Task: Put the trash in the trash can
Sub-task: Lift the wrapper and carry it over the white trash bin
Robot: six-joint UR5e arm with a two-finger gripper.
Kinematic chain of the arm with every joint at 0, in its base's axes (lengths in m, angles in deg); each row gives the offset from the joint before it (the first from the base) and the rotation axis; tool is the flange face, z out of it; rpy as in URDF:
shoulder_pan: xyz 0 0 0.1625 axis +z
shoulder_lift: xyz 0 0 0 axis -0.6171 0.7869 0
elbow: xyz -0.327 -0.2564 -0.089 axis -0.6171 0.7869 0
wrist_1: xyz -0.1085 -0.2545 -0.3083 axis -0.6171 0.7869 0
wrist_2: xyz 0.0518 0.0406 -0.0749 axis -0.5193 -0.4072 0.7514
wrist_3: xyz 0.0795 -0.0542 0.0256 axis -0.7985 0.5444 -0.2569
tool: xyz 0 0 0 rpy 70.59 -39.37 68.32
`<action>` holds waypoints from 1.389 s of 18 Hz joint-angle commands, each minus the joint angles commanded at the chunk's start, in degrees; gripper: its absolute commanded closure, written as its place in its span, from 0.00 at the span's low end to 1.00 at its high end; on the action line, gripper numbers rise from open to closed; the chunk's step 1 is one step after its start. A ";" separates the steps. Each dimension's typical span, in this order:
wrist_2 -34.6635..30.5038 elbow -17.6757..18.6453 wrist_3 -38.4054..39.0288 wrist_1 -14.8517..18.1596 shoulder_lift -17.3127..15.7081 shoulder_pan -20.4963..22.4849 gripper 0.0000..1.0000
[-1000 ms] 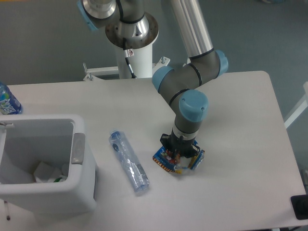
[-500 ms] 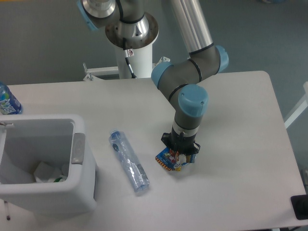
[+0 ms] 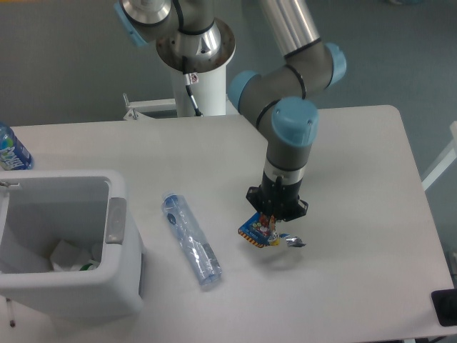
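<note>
Even, cool overhead light, soft shadows, perhaps slight overall blur.

No readable text anywhere: print on the snack packet [image 3: 259, 230] too small, label of the water bottle [image 3: 10, 151] at the table's [image 3: 371, 179] left edge blurred.

The arm reaches down from its base at the top, elbow bent, wrist vertical — gripper [image 3: 272, 227] pointing straight down over the table, fingers pinched together on the packet [image 3: 260, 231], holding it lifted.
</note>
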 joint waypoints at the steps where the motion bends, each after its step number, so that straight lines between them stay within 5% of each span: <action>1: 1.76 -1.05 2.28 0.00 0.00 0.00 1.00; 6: 10.12 -8.61 15.29 -0.09 -1.23 -0.53 1.00; 13: 10.57 -20.39 34.01 -0.09 -3.07 -5.35 1.00; 19: 10.13 -20.14 35.27 -0.17 -6.42 -13.35 1.00; 25: 9.60 -18.21 25.79 -0.44 -6.24 -20.91 1.00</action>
